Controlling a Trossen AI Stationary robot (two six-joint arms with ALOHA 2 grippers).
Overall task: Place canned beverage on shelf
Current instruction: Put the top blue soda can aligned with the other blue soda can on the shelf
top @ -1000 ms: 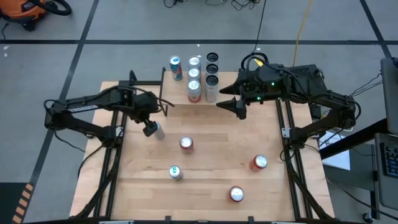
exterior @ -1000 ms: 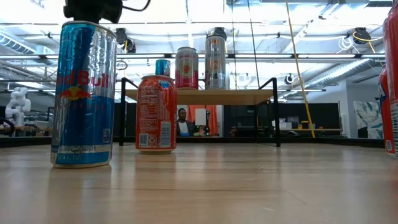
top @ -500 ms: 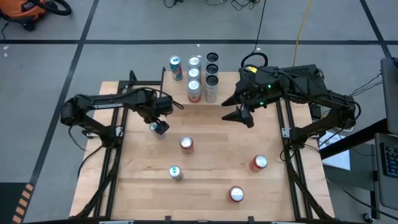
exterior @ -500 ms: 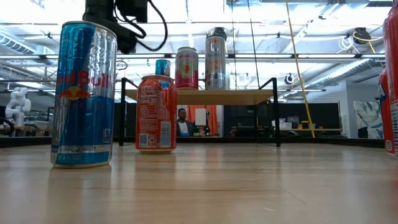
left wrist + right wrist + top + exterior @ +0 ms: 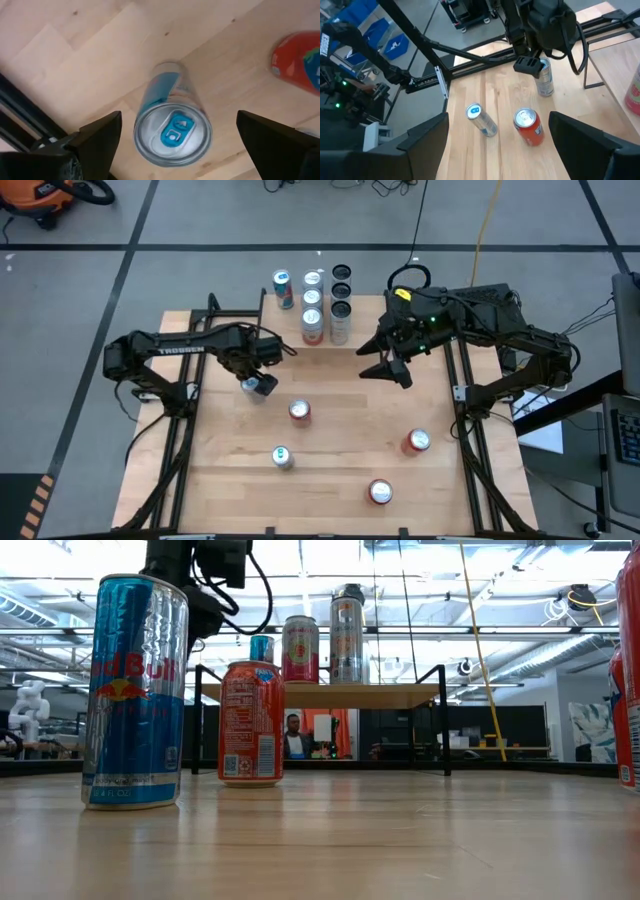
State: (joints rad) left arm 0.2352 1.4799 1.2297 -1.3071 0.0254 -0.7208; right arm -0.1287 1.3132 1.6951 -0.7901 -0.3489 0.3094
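Where lettering can be read, the nearest can in the low view, a blue and silver can (image 5: 134, 690), carries "Red Bull" in red. The left arm's link (image 5: 185, 350) is marked "TROSSEN" in white. An orange-red can (image 5: 251, 723) in the low view shows only a fine-print panel, too small to read.

On the table (image 5: 340, 470), loose cans stand apart from one another: a red-topped can (image 5: 299, 412) near the centre, a blue-tabbed can (image 5: 282, 457) nearer the front edge, and two red cans (image 5: 417, 441) (image 5: 380, 492) on the right side. At the far edge stands the shelf (image 5: 345, 694), a light wood top on black legs, carrying upright cans in rows (image 5: 312, 315). A person (image 5: 292, 737) shows in the room beyond the shelf.

The left gripper (image 5: 258, 383) hangs directly above a slim silver can with a blue tab (image 5: 172, 132), which stands upright on the table between the shelf and the red-topped can. In the left wrist view its two dark fingers (image 5: 95, 135) flank the can's top, one on each side, spread wide and clear of it: coming down to take it, grasping nothing yet. This can is near the shelf's front but not on it.

The right gripper (image 5: 385, 368) hovers over bare table to the right of the shelf, fingers spread apart and holding nothing, with no can beneath it.
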